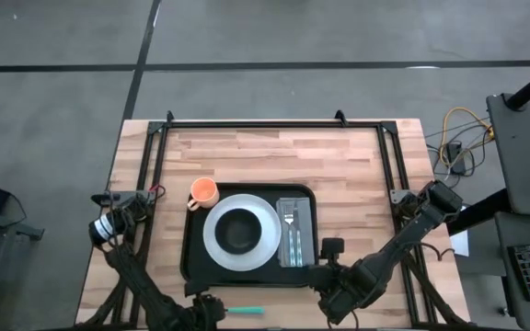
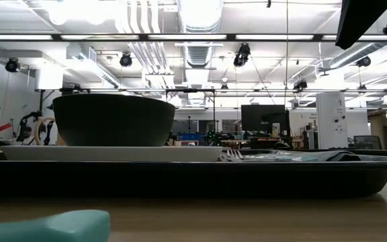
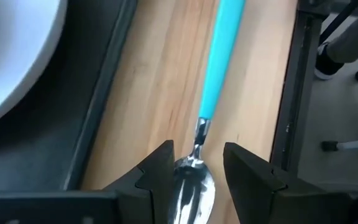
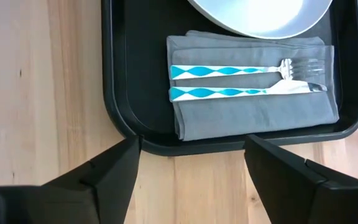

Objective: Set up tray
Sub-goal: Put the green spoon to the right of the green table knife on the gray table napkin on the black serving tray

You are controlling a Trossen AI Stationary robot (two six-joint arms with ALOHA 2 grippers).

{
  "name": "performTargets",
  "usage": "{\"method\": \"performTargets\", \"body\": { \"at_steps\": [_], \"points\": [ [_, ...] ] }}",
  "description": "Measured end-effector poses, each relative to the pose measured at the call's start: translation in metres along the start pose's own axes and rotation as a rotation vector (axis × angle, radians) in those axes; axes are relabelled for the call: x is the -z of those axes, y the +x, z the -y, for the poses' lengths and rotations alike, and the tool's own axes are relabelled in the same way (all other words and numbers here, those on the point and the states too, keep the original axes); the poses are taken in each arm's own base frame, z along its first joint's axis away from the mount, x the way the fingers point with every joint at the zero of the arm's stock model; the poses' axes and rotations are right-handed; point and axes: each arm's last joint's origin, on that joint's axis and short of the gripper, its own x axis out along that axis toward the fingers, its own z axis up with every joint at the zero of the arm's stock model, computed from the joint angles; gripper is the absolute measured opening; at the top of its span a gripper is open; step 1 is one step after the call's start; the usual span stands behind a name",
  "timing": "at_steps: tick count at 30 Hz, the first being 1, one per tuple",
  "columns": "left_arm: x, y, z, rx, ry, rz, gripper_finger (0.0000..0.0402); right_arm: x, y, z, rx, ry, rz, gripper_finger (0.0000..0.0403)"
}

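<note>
Table (image 1: 339,161) of pale wood carries the tray (image 1: 191,253), a black square with rounded corners lying near the front edge at the middle. On the tray sits a round white plate (image 1: 265,241) holding a dark bowl (image 1: 238,230), and beside the plate lies a grey napkin (image 4: 253,115) with a fork (image 4: 241,70) and a knife (image 4: 241,92), both with blue-and-white handles. An orange cup (image 1: 203,192) stands touching the tray's far left corner. The right gripper (image 4: 191,168) hangs over the tray's near right corner, jaws wide apart and released, grasping nothing. The left gripper (image 3: 197,171) sits at the front edge, its fingers straddling the bowl of a teal-handled spoon (image 3: 219,56) lying on the wood; whether they grasp it I cannot tell.
</note>
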Motion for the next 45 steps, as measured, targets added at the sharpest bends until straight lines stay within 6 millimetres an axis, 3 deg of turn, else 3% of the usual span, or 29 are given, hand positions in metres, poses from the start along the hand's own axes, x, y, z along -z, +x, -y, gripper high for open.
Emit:
{"method": "performTargets", "body": {
  "at_steps": [11,31,39,45],
  "points": [
    [-0.001,0.023,-0.006,0.054,-0.01,0.006,0.012,0.0,0.0,0.0,0.0,0.0,0.0,0.0286],
    [-0.031,0.043,-0.009,0.162,0.056,0.09,0.012,0.002,-0.001,-0.002,-0.018,-0.006,-0.013,0.0292],
    [-0.024,0.061,-0.006,0.144,0.079,0.06,0.012,0.003,-0.002,-0.003,-0.02,-0.013,-0.012,0.0299],
    [-0.024,0.065,-0.004,0.145,0.066,0.077,0.0117,0.003,-0.002,-0.003,-0.021,-0.014,-0.013,0.0297]
  ]
}}
